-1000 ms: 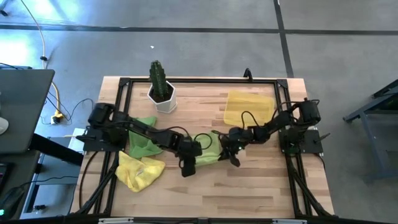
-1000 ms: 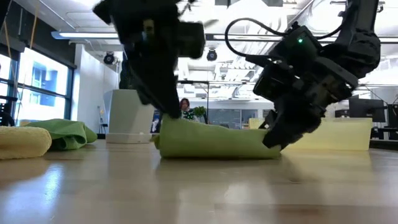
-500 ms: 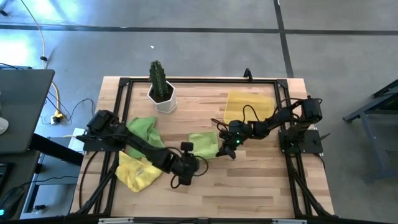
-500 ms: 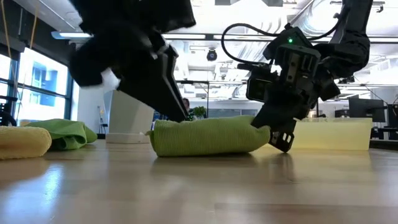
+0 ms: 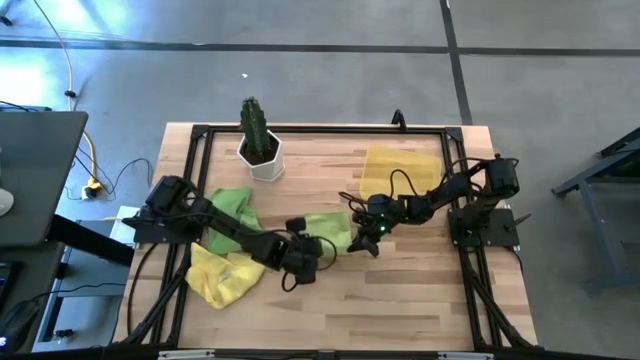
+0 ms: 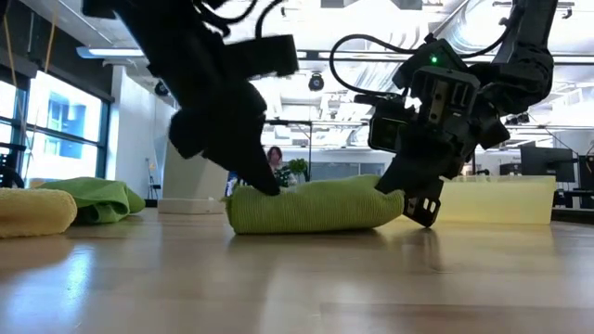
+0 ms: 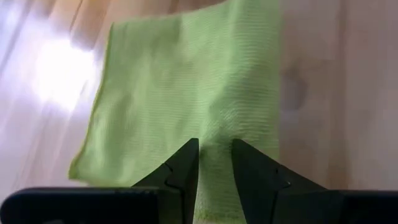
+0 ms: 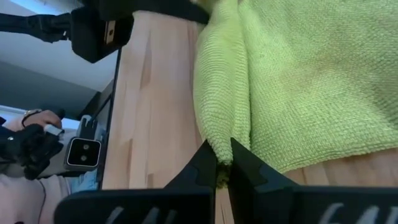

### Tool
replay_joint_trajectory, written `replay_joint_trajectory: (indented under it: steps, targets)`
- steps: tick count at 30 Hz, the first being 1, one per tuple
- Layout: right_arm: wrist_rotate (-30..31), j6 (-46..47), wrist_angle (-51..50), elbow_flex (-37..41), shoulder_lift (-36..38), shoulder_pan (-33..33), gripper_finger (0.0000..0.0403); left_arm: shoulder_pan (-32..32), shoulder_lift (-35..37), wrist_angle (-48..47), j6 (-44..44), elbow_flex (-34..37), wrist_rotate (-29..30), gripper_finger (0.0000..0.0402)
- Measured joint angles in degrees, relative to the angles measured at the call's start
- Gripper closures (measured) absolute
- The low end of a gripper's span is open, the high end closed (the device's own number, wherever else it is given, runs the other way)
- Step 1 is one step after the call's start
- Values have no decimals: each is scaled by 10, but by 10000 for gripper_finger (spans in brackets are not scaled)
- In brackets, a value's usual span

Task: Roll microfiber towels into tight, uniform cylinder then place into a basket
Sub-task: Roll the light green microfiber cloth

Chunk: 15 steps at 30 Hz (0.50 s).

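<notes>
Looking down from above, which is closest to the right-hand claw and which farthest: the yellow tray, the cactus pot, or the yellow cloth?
From the right gripper, in the high view:
1. The basket, just beyond it toward the table's far side.
2. The cactus pot, at the far edge, toward the left arm's side.
3. The yellow towel, on the left arm's side, near the front.

Towel's [image 7: 186, 106] near edge behind claw [image 7: 215, 163]

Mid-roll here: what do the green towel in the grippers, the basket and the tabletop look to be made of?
Green towel: soft knitted microfiber by its look, with fine ribbed loops, matte. Basket: translucent yellow plastic, probably; light passes through its low walls. Tabletop: wood planks, pale, with a slight sheen; seams and grain show.
</notes>
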<state>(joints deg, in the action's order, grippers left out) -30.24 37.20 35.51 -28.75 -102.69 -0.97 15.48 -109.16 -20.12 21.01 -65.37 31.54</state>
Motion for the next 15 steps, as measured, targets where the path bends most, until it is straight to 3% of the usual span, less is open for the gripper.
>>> replay_joint_trajectory:
  steps: [5, 9, 15]
  targets:
    - [-1, -18, -4, 0, 0, 0, 402, -6, -24, 6, 23, 0, -78, 314]
    - [-3, -49, -2, 1, 0, 0, 390, -6, -34, 12, 34, -2, -95, 314]
    - [0, -168, -24, 5, 23, -2, 319, -5, -36, 10, 38, -2, -95, 314]
